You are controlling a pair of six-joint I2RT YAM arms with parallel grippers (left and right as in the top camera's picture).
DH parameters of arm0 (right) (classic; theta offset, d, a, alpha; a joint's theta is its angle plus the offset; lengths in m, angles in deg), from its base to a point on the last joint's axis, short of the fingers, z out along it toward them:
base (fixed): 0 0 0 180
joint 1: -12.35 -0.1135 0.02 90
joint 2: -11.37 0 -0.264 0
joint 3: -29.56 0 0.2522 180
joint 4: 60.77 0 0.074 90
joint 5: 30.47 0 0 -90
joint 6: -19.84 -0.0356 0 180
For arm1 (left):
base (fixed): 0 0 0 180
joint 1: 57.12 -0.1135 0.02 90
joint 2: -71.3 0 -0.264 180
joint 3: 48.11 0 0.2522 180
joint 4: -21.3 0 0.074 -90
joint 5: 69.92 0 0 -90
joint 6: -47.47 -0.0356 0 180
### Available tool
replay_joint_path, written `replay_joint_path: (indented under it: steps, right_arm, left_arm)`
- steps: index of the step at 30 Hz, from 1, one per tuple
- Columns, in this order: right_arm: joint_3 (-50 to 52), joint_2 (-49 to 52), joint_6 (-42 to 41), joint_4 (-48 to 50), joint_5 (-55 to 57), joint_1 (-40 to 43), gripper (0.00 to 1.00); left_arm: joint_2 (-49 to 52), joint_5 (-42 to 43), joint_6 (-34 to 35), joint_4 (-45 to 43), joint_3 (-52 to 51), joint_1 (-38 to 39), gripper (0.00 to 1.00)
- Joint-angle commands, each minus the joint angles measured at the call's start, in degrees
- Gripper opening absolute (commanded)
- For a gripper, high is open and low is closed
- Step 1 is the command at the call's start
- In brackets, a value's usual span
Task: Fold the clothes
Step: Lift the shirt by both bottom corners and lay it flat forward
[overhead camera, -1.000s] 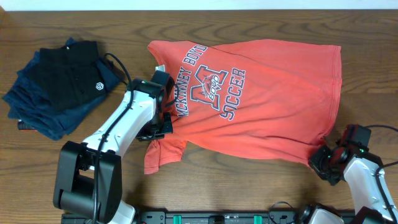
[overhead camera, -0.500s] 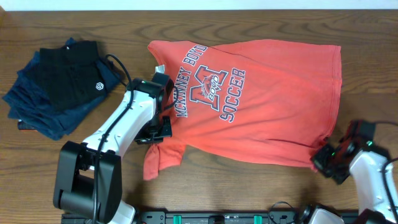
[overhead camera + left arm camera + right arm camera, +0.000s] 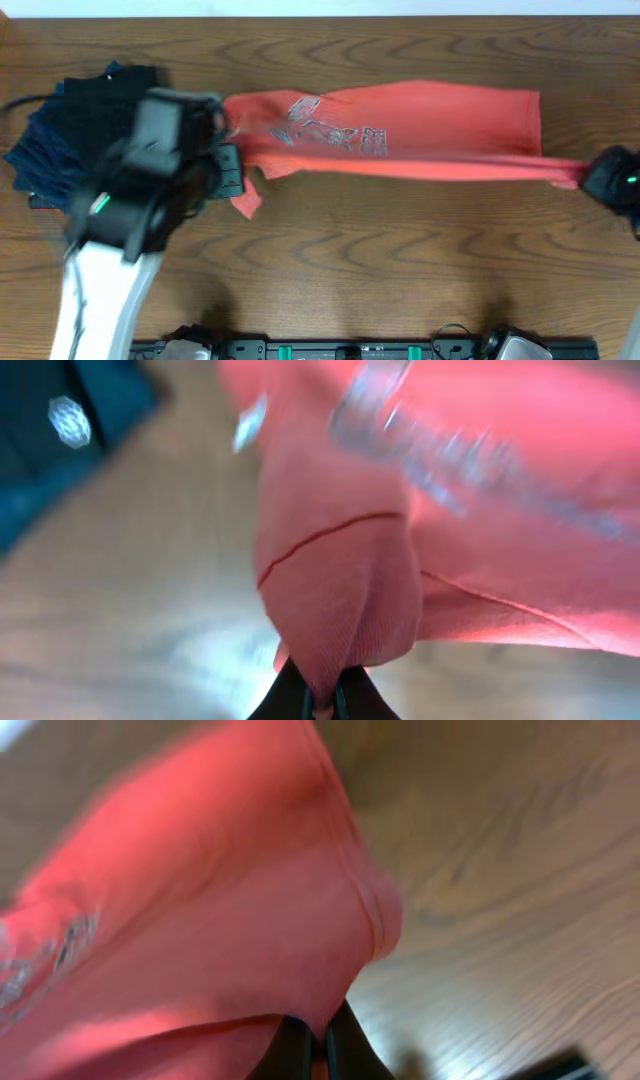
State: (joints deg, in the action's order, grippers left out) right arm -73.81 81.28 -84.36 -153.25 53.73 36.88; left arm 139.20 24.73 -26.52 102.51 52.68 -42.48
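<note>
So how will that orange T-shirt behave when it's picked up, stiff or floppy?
Probably floppy: the T-shirt drapes from the taut edge between the left gripper and right gripper. Likely light, since pinched corners carry it. Its loose sleeve may swing.

Overhead camera looks straight down on the whole table. The left wrist camera, at the left end of the T-shirt, and the right wrist camera, at its right end, peer in close and blurred. All three views share that T-shirt.
</note>
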Motion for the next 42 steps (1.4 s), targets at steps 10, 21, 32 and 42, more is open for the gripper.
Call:
replay_joint_path:
  steps: [10, 21, 32, 42]
  right_arm:
    - [-15.1, -1.3, 6.3, 0.2, 3.4, 0.4, 0.01]
    - [-14.9, 20.7, 7.0, 13.1, 2.1, -2.0, 0.01]
    - [-28.8, 28.0, -1.0, 29.1, -0.3, -1.5, 0.01]
    - [-43.5, 28.0, 2.1, 10.2, 14.5, 0.4, 0.01]
  left_arm:
    - [-9.0, 1.3, -1.2, -15.4, 3.5, -0.8, 0.06]
    - [18.6, 1.4, -7.3, -32.6, 4.0, -2.1, 0.06]
    - [31.4, 1.4, -6.0, -57.5, 25.2, -7.0, 0.06]
    - [28.0, 1.4, -6.8, -26.4, 45.2, -9.1, 0.06]
